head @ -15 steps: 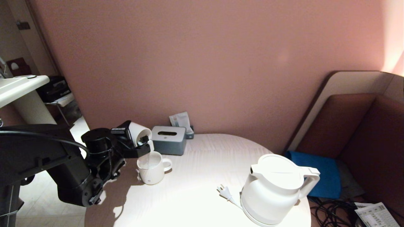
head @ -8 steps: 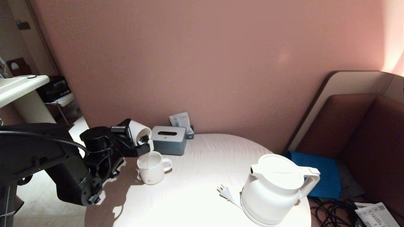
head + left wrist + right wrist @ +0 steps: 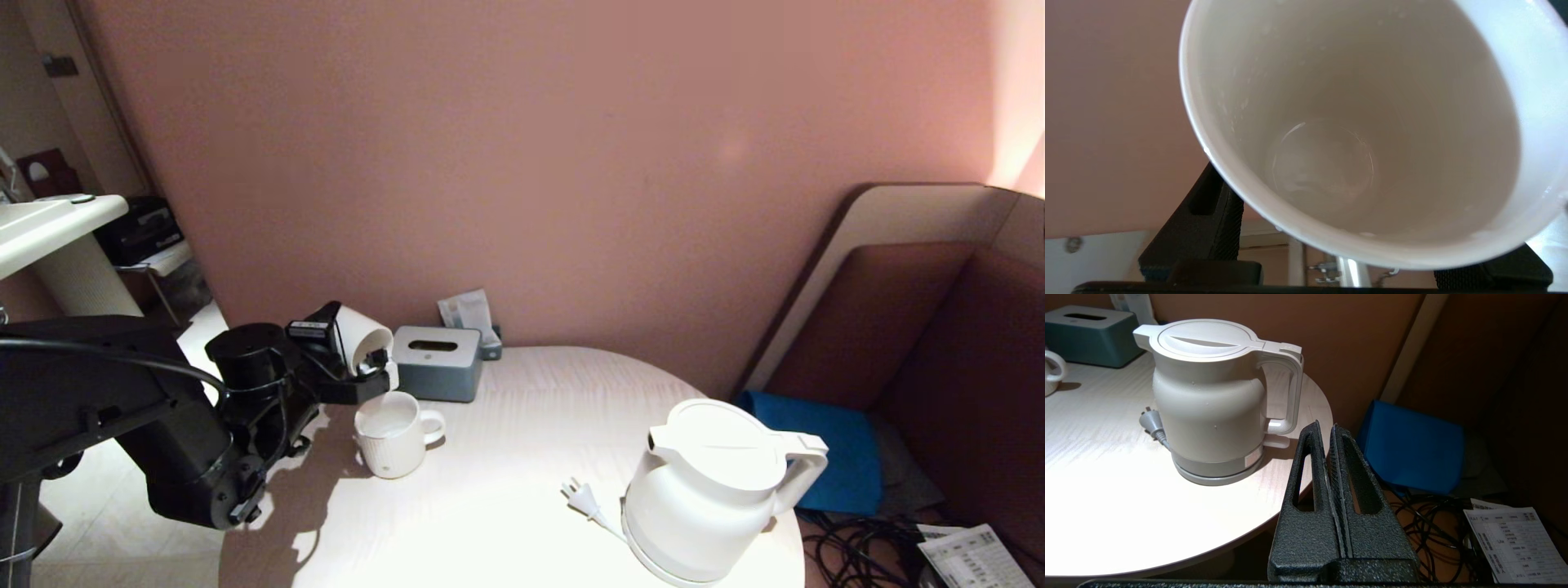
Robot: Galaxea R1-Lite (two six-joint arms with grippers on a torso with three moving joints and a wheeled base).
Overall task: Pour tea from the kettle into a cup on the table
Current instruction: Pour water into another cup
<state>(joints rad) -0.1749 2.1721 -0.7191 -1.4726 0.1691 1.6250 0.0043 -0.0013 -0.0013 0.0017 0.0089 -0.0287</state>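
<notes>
**Other stuff sitting around**

White ribbed mug [image 3: 392, 434] with a handle, far left. Grey-blue tissue box [image 3: 437, 363] just behind it, with a packet [image 3: 469, 312] behind that. Off right: blue cushion [image 3: 824, 451], black cables [image 3: 857, 549], printed paper [image 3: 973, 557].

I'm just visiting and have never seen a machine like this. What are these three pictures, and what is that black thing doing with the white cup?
It is a robot with two arms, each ending in a grasping tool. The wide picture comes from a camera on its head; the other two come from cameras on its wrists.

The left tool holds the cup, a plain white tumbler, tipped on its side above a ribbed mug. The left wrist picture looks straight into that cup, which appears nearly empty.

The right tool is shut and holds nothing, parked off the table's edge beside the kettle.

The kettle stands upright on its base, its plug lying loose. A grey tissue box sits at the back.
</notes>
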